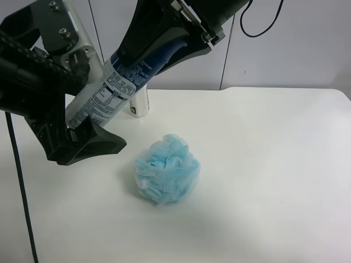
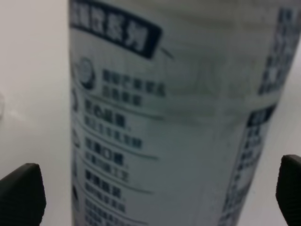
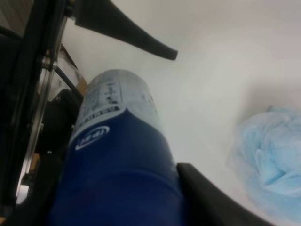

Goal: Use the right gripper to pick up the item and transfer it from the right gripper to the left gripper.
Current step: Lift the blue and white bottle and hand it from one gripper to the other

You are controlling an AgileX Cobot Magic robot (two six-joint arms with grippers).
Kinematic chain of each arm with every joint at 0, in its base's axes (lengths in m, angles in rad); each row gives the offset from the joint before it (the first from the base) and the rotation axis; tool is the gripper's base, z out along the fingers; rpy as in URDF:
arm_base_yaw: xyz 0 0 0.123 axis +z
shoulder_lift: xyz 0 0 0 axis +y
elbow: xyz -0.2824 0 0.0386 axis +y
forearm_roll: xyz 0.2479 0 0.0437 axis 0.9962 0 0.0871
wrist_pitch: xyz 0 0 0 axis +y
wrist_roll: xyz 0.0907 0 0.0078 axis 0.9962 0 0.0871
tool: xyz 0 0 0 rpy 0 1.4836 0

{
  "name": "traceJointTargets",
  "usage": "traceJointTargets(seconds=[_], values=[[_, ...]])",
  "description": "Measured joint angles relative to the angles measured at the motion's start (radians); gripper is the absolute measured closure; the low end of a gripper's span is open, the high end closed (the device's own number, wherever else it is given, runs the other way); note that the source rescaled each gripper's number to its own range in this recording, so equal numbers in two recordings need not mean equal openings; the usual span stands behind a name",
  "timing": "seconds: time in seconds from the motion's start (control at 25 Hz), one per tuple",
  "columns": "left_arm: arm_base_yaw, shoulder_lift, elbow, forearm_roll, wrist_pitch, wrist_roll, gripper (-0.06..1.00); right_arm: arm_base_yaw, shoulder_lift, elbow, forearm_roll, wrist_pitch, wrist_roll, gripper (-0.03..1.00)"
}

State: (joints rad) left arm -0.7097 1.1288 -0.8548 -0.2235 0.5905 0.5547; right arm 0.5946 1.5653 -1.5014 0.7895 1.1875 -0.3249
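Item [image 1: 109, 90], a slim can with a silver-white printed body and a dark blue cap, hangs tilted in the air above the table [image 1: 263, 164], cap end uppermost. The right gripper [image 1: 143, 52] is clenched on the cap end and carries it alone. The left gripper [image 1: 88, 104] straddles the lower body with its jaws spread; in the left wrist view both fingertips [image 2: 21, 193] stand clear of the label, a strip of table showing on each side.

It looks stiff and smooth-walled, so probably slippery under hard pads, and likely light to middling in weight. Held at one end, its length would let it swing. The printed lower body, well away from the right gripper, seems the best place to close on, squarely across the cylinder.

Below, the table is white, flat and matte. A fluffy light-blue puff [image 1: 167, 169] lies near its middle, and a white bottle [image 1: 140, 105] stands behind the lifted body, near the grey panelled wall [image 1: 296, 49], where a black cable [image 1: 263, 30] loops.
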Motion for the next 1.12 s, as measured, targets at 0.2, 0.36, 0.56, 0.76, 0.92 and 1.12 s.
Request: traceJointTargets(seconds=[0.2,0.36,0.56,0.76,0.92,1.12], values=[[0.000,0.000,0.000,-0.029,-0.027,0.000,0.23,0.000,0.000,0.000,0.000,-0.002,0.000,0.97],[0.000,0.000,0.000,-0.039,-0.028,0.001,0.44,0.000,0.000,0.000,0.000,-0.006,0.000,0.97],[0.000,0.001,0.000,-0.051,-0.041,0.005,0.87,0.000,0.000,0.000,0.000,0.001,0.000,0.97],[-0.001,0.002,0.000,-0.056,-0.045,0.023,0.90,0.000,0.000,0.000,0.003,-0.005,0.000,0.97],[-0.001,0.002,0.000,-0.056,-0.045,0.023,0.90,0.000,0.000,0.000,0.003,-0.006,0.002,0.97],[-0.001,0.002,0.000,-0.066,-0.044,0.019,0.94,0.000,0.000,0.000,-0.004,-0.029,0.015,0.40]])
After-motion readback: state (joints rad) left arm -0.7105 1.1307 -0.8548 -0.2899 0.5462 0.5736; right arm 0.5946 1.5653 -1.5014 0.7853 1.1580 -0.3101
